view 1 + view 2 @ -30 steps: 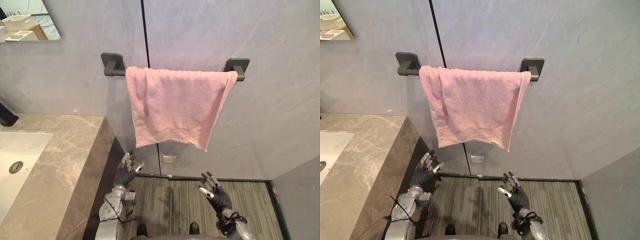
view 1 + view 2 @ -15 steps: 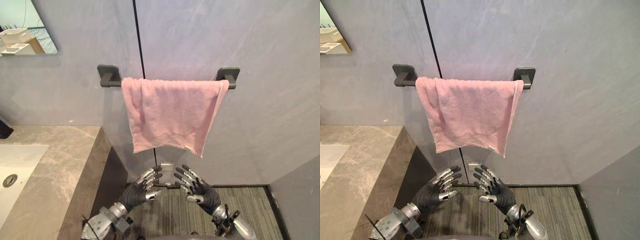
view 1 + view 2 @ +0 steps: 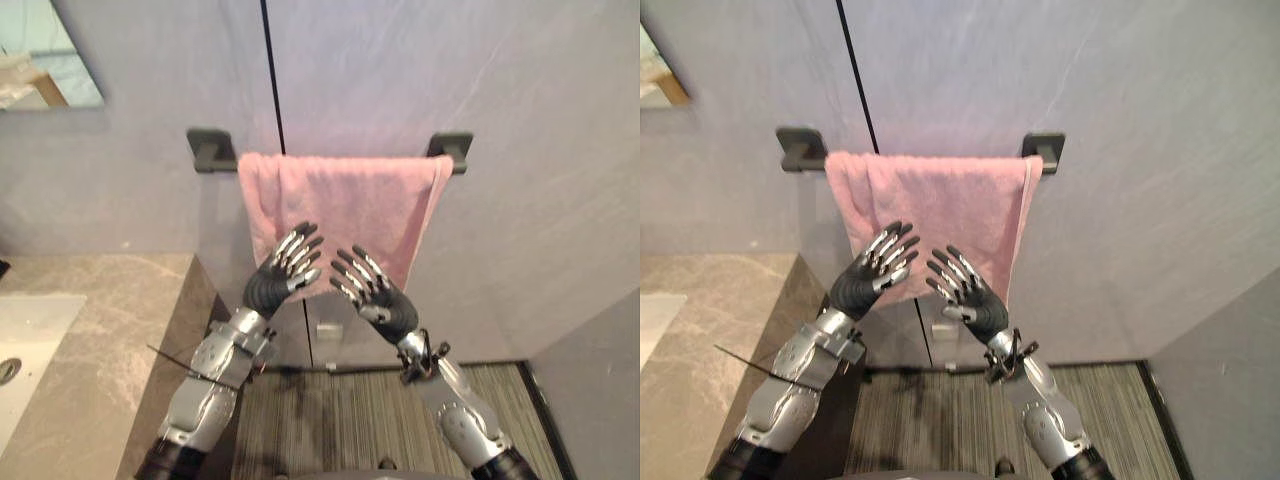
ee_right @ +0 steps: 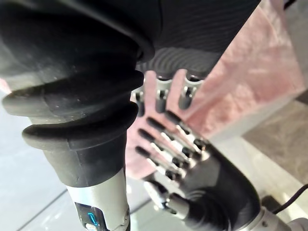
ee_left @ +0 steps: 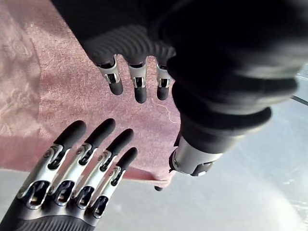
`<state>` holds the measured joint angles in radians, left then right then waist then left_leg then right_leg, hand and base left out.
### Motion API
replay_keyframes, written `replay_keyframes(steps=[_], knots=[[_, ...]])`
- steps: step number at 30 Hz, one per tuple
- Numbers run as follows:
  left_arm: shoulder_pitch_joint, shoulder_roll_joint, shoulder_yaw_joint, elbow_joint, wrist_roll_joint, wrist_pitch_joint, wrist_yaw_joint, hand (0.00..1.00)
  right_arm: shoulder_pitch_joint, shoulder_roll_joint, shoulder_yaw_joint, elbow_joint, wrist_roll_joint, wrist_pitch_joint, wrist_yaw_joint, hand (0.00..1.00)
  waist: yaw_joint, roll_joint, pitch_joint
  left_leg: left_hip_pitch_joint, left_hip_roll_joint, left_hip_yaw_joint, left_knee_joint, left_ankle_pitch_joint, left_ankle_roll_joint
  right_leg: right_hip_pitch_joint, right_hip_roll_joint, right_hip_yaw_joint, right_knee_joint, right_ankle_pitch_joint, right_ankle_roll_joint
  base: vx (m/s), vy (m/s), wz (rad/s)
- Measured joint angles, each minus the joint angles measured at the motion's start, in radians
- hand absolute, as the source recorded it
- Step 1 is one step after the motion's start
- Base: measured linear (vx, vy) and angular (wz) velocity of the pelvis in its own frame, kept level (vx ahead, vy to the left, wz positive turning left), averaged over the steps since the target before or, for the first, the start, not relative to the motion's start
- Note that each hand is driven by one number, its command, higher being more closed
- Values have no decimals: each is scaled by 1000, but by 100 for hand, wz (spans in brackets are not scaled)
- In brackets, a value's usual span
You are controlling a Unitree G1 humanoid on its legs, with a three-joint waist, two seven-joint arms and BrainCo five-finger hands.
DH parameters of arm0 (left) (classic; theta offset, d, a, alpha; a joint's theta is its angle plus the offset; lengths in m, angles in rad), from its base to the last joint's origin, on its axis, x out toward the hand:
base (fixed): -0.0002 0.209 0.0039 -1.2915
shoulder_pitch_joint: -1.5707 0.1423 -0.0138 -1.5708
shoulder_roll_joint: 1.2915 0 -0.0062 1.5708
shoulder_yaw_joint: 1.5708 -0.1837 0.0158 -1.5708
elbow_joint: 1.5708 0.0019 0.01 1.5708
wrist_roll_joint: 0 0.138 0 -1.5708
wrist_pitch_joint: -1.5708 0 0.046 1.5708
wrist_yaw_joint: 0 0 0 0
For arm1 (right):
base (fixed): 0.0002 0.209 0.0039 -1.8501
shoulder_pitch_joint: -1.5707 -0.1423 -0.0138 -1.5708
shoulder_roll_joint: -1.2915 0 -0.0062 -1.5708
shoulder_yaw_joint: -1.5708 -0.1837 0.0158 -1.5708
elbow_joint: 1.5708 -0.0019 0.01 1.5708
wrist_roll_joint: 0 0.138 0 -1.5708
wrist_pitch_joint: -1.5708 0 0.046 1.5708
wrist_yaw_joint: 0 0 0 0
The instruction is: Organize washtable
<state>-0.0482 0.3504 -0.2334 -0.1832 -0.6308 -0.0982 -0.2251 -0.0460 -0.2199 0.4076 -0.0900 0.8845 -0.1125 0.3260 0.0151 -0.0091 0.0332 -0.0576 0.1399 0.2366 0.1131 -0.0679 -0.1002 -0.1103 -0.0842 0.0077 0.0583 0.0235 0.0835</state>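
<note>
While a pink terry towel [image 3: 360,195] hangs folded over a dark grey wall bar [image 3: 207,148] on the grey wall [image 3: 500,90], the left eye view has a grey-veined stone counter [image 3: 110,330] with a white basin [image 3: 25,335] off to the left, a mirror [image 3: 45,60] in the upper corner and a striped floor mat [image 3: 340,425] below. Nothing stands between the hands and the towel. The left hand [image 3: 275,282] is raised in front of the towel's lower left part, fingers straight and spread, holding nothing; the right hand [image 3: 385,302] is up just beside it, equally spread and empty, its fingertips above the lower hem. From here I cannot tell whether either hand touches the cloth. The right eye view gives the same layout, with the two hands close together but apart and the towel directly behind them. Seen from the left wrist, that hand's straight fingers [image 5: 139,89] point at the pink cloth, which lies just past their tips, and the right hand's fingers [image 5: 79,161] reach towards the same cloth alongside. Seen from the right wrist, its own fingers [image 4: 186,94] are likewise extended and grip nothing, the left hand [image 4: 211,180] sits close by with fingers splayed, and the towel [image 4: 260,72] spreads behind both.
</note>
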Motion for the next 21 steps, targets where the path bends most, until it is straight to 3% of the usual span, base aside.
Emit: replay_keyframes(steps=[5, 9, 15, 21], knots=[[-134, -65, 5, 58, 58, -22, 57, 0, -151, 28, -11, 21, -32, -34, -43, 0, 2, 4, 77, -124, 7, -4, 54, 3, 5, -105, 1, 5, 9, 31, -3, -94, -12, -1], [-259, -84, 13, 90, 93, -39, 86, 0, -261, 34, -132, 42, -72, -39, -66, 0, 8, 3, 120, -217, 20, -14, 99, 3, 5, -175, 8, 2, 10, 55, -9, -71, -11, 0], [-461, -79, 92, 142, 125, -64, 169, 0, -382, -64, -351, 65, -73, -89, -138, 0, 21, 6, 151, -310, 34, -14, 130, 7, 9, -262, 18, 4, 30, 66, -10, -42, -9, -2], [-533, -66, 113, 166, 140, -87, 208, 0, -413, -116, -398, 5, -73, -105, -174, 0, 26, 11, 165, -338, 33, -11, 129, 12, 11, -300, 15, 3, 48, 65, -10, -3, 0, 1]])
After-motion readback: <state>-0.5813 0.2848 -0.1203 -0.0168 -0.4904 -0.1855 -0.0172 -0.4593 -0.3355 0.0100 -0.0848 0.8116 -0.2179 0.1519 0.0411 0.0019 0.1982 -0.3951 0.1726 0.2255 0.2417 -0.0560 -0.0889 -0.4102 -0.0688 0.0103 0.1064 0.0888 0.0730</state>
